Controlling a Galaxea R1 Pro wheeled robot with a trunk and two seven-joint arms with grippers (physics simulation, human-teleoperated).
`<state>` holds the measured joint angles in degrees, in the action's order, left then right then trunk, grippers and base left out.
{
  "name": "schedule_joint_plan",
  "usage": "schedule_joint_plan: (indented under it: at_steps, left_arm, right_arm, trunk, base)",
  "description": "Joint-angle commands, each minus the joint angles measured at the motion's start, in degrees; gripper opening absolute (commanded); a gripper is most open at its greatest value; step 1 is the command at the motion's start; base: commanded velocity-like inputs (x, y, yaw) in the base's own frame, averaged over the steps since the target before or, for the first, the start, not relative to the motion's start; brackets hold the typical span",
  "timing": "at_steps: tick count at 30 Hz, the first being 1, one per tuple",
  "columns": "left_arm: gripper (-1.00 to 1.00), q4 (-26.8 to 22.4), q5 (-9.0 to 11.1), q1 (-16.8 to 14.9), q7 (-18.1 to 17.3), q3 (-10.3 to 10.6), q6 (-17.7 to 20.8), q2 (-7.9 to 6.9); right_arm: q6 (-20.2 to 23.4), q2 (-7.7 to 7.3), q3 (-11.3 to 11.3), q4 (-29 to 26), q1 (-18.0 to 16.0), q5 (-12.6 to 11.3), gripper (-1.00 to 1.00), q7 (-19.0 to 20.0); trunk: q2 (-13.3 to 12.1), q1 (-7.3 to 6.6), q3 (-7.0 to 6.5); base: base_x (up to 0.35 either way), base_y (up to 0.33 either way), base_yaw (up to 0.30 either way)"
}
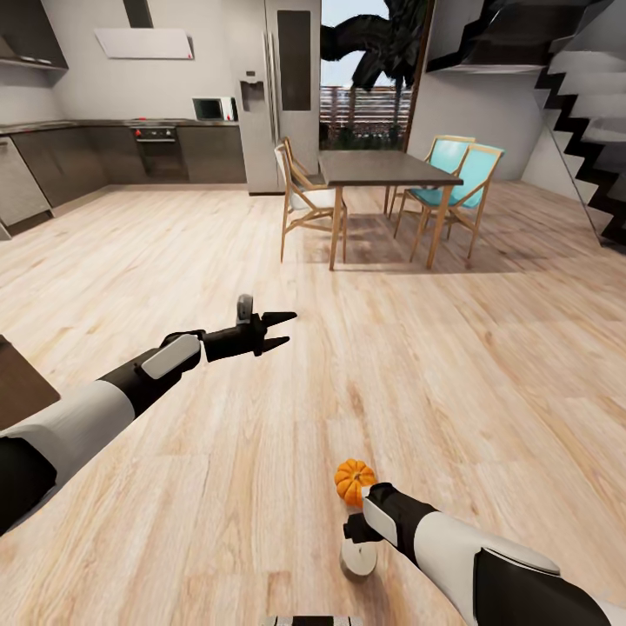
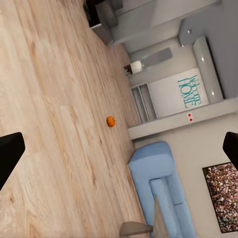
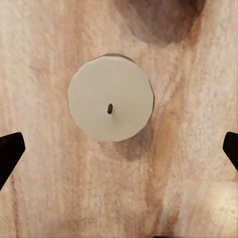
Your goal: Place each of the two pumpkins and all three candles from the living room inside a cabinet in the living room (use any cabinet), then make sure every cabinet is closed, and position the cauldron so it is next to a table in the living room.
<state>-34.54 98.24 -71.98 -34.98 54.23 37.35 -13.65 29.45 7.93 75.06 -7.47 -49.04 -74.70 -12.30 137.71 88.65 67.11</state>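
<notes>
Presently, my right gripper [image 3: 119, 148] points straight down at the floor with its jaws spread wide apart and nothing between them; in the right wrist view the two dark fingertips [image 3: 11, 151] sit at opposite edges. Directly below, a candle [image 3: 110, 104] stands upright on the floor [image 3: 49, 198], its round pale top and small dark wick facing the camera, clear of both fingertips. In the head view the same candle [image 1: 358, 559] sits on the boards just beneath my right gripper [image 1: 355, 529], and a pumpkin [image 1: 354, 481] lies on the floor just beside it, on the far side, close against my right wrist.

My left gripper [image 1: 280, 330] is held out over open floor, well apart from the candle and pumpkin, jaws apart and empty. In the left wrist view its fingertips [image 2: 10, 153] show at the two edges, and between them, far off, a second pumpkin [image 2: 110, 121] rests alone on the floor, near a blue sofa [image 2: 158, 188].

Farther out in the head view, a table [image 1: 382, 167] stands with wooden chairs [image 1: 304, 196] around it, two of them with teal seats. Beyond it are a fridge [image 1: 278, 87], a kitchen counter run [image 1: 113, 152] at the left, and stairs [image 1: 591, 130] at the right. A dark-brown edge [image 1: 17, 382] shows at the left border; I cannot tell what it belongs to.
</notes>
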Motion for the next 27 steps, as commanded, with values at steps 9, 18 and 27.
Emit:
schedule_joint_plan:
  at_steps: [9,18,27]
  left_arm:
    - [1.0,0.0,-0.01,0.0,0.0,-0.01,0.01,0.02]
    - [1.0,0.08,-0.06,0.0,0.08,0.01,0.01,0.88]
    - [1.0,0.13,-0.03,0.0,0.09,0.04,0.01,1.0]
  right_arm:
    - [-0.02,0.07,0.09,-0.27,0.0,0.16,1.0,0.05]
    - [-6.45,0.07,0.85,-0.68,0.0,0.93,1.0,1.51]
    - [-10.17,-0.09,0.86,-0.42,0.0,2.46,1.0,1.5]
  trunk:
    - [3.63,1.98,1.62]
    - [5.58,3.13,3.41]
    - [5.7,3.36,5.41]
  base:
    - [0.0,0.0,0.0]
    - [0.0,0.0,0.0]
    - [0.0,0.0,0.0]
